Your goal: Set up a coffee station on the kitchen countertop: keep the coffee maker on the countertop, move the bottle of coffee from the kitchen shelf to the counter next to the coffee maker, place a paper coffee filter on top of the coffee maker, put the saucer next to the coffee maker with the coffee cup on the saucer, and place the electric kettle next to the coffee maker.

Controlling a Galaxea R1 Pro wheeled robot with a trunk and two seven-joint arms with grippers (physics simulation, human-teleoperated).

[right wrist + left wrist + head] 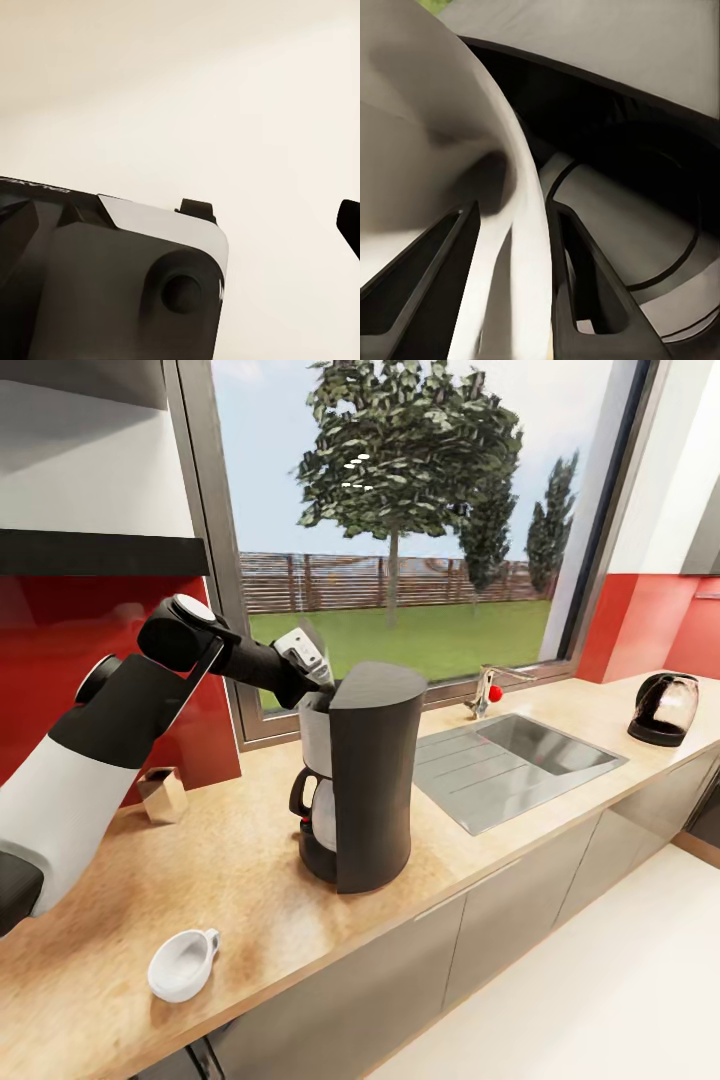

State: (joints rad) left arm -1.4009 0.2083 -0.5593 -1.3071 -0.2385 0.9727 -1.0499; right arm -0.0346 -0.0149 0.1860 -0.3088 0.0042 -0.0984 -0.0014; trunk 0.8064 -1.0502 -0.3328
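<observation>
Colours as seen: countertop (250,860) light wood-grain over grey cabinet fronts (520,920); coffee maker (370,780) dark grey with a black carafe handle; cup (182,964) white; kettle (664,708) dark translucent glass on a black base; shelf (100,552) near-black; backsplash (60,630) glossy red; sink (515,760) steel grey; left arm (110,740) black and white; filter (442,165) off-white.
</observation>
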